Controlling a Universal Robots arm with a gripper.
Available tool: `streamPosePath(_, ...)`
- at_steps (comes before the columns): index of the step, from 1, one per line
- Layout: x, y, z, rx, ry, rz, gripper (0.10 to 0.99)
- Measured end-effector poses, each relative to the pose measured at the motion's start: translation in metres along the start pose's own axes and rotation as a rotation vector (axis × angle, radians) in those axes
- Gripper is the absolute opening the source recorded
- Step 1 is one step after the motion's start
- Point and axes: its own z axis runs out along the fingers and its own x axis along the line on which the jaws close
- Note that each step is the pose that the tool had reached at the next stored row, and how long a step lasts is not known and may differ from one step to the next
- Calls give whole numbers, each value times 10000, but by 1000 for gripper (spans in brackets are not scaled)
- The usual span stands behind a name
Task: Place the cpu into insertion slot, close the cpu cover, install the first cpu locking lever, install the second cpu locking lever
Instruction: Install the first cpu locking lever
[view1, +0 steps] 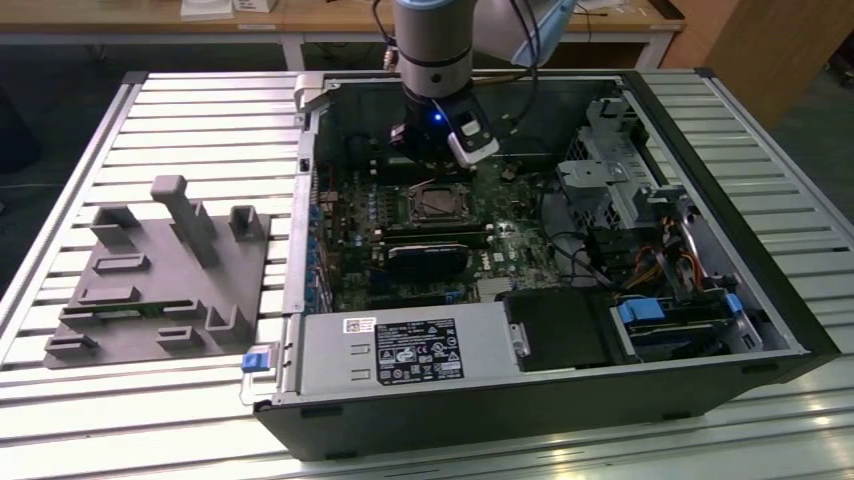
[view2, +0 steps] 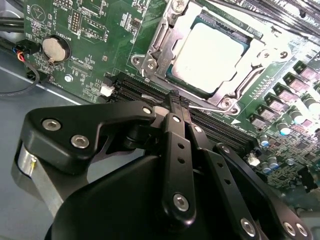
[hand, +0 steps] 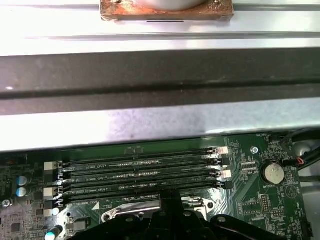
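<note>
an open computer case (view1: 747, 300) lies on its side on a slatted metal table (view1: 200, 120). the robot arm reaches down into it, with the tool (view1: 430, 160) hanging just above the insertion slot (view2: 150, 60) on the green motherboard (view1: 527, 235).

in the second wrist view the cpu (view2: 212, 55) sits flat inside the insertion slot. it is a small square chip with a pale, silvery-tan metal top that catches the light. the cpu cover (view2: 162, 47), a thin silver frame with a cut-out centre, lies down around the chip, its edges overlapping the chip's border. screws show at the corners of the insertion slot.

the tool (view2: 177, 100) is black, with bolted link arms. its two fingers are drawn together at the tips, which sit at the edge of the insertion slot, over the long black memory slots (view2: 145, 90) that run just beside it. a thin bright metal rod (view2: 215, 107) runs along that same edge, right by the tips. i cannot tell whether the tips touch it.

a round coin battery (view2: 55, 47) sits on the board, well apart from the insertion slot, beyond the memory slots.

outside the case, far from the insertion slot, a grey moulded fixture (view1: 160, 275) rests on the table.
</note>
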Motion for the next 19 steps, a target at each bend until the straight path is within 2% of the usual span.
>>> streamPosePath(7, 41, 8, 29, 48, -308, 41, 106)
streamPosePath(10, 64, 22, 39, 46, -358, 54, 106)
streamPosePath(15, 83, 53, 58, 47, -384, 83, 106)
streamPosePath(19, 86, 59, 73, 78, -434, 326, 106)
